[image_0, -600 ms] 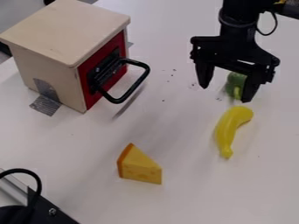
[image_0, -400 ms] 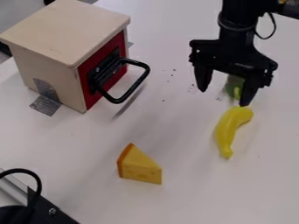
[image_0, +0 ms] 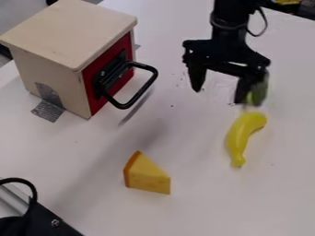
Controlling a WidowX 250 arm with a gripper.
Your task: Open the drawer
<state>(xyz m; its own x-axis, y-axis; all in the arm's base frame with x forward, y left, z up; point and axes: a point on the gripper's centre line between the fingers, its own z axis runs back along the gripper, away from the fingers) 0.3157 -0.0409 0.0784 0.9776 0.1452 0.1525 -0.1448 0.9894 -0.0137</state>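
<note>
Reaching the handle (image_0: 146, 88) is, we think, the step in hand. The drawer (image_0: 95, 104) sits closed in the wooden box (image_0: 71, 30). Our claw (image_0: 218, 96) hangs well apart from this box, on its front side, fingers apart, empty; next we must go toward the box and hook the handle.

From above the near side of the wooden drawer box (image_0: 71, 32), apparently fairly close, the camera looks down at a slant across its top and red front (image_0: 125, 44).
</note>
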